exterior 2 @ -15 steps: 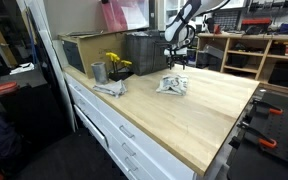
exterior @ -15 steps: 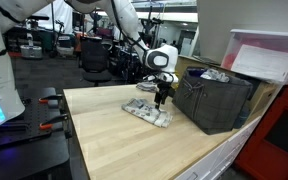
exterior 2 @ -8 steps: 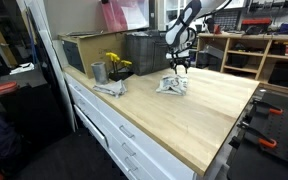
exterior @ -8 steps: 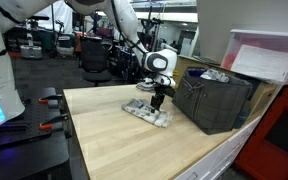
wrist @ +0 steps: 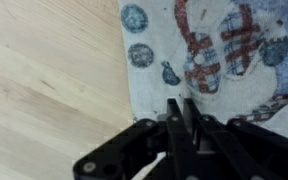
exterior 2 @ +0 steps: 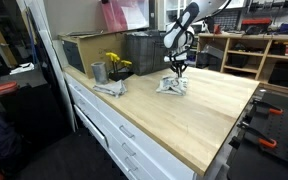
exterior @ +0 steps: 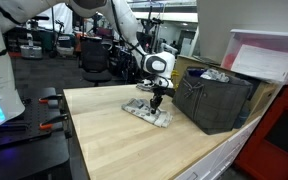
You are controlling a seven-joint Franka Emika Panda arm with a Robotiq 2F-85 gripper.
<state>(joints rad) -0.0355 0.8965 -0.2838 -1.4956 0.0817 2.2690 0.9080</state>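
A patterned cloth (exterior: 147,112) (exterior 2: 172,86), pale with red and blue prints, lies crumpled on the wooden table (exterior: 124,150) (exterior 2: 209,120). My gripper (exterior: 156,100) (exterior 2: 175,73) points straight down onto it, fingertips at the fabric. In the wrist view the two black fingers (wrist: 174,125) stand almost together, with the gripper (wrist: 181,103) pinching the cloth (wrist: 214,50) just inside its left edge; only a thin pale strip shows between them. Bare wood fills the left of that view.
A dark crate (exterior: 216,100) (exterior 2: 144,50) stands just behind the cloth. A second folded cloth (exterior 2: 109,88), a metal cup (exterior 2: 98,72) and yellow flowers (exterior 2: 115,62) sit near the table's edge. A pale lidded bin (exterior: 264,55) rests above the crate.
The gripper has come down a little onto the cloth and its fingers have gone from wide open to nearly together. The cloth has not visibly shifted.
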